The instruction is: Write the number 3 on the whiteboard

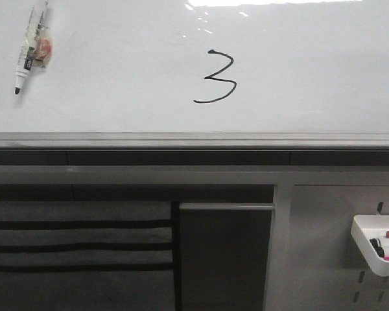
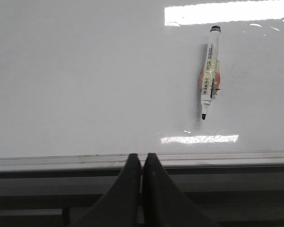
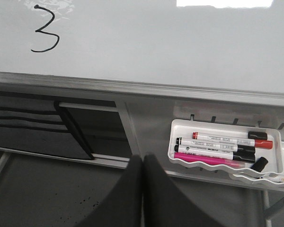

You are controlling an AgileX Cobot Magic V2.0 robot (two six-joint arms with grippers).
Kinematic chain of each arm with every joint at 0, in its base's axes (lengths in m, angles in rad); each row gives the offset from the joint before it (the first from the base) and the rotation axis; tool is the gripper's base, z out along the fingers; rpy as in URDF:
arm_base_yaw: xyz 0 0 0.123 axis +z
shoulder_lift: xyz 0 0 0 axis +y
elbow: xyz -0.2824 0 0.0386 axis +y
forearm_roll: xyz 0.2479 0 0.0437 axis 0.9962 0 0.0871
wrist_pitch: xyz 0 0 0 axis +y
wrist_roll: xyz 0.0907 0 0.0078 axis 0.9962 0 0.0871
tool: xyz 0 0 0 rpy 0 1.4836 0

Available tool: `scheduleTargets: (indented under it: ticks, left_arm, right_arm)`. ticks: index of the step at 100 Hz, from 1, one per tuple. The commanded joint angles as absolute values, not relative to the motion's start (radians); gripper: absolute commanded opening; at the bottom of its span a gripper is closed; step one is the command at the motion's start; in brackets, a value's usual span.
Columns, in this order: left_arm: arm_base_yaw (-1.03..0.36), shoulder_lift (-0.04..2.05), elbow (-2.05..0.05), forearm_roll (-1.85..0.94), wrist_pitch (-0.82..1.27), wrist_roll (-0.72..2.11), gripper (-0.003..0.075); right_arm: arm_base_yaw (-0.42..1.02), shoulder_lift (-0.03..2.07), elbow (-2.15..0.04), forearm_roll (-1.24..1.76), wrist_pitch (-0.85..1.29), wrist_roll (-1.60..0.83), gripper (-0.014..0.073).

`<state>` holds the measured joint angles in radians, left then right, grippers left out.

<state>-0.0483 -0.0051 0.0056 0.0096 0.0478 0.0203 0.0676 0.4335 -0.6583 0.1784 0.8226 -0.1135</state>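
- Glossy white whiteboard (image 1: 117,78) fills the far half of the front view, glare along its far edge, grey metal rail (image 1: 194,139) along its near edge.
- Grey perforated panel (image 1: 330,246) sits nearer than the rail, on the right; dark slotted rack (image 1: 78,246) on the left.
- White tray (image 3: 217,149) hangs on the panel at far right, holding red, black and pink markers; not part of the task.
- Loose marker (image 1: 31,46) lies on the board at the far left, cap off, black tip pointing toward the near side, long axis nearly near-far with a slight tilt; something taped or stuck to its barrel, red-orange patch, can't tell what.
- Left gripper (image 2: 142,163) has its jaws pressed together and holds nothing, sitting at the rail; the marker is ahead of it and to the right, well apart. Left arm is clearly the nearer one to the marker.
- Right gripper (image 3: 142,163) is also pinched closed and empty, low over the panel, just left of the tray; the digit lies ahead and to the left of it.
- Number 3 (image 1: 217,78) sits mid-board, slightly right of centre, well right of the marker: thin black line, upright, small blob at the top start, long lower tail curling left.
- Judgement: digit looks finished, task essentially done; nothing left needs gripping.
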Motion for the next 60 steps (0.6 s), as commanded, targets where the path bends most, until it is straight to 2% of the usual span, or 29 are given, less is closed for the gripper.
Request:
scheduleTargets:
  ticks: [1, 41, 60]
  left_arm:
    - [-0.054, -0.037, 0.009, 0.010, -0.037, 0.013, -0.0018]
    - [-0.054, -0.037, 0.009, 0.010, -0.037, 0.013, -0.0018]
    - [-0.054, -0.037, 0.009, 0.010, -0.037, 0.013, -0.0018]
  right_arm:
    - [0.060, 0.436, -0.683, 0.176, 0.750, -0.115, -0.0074]
    - [0.060, 0.436, -0.683, 0.176, 0.750, -0.115, -0.0074]
    - [0.062, 0.297, -0.525, 0.173, 0.571, -0.115, -0.0074]
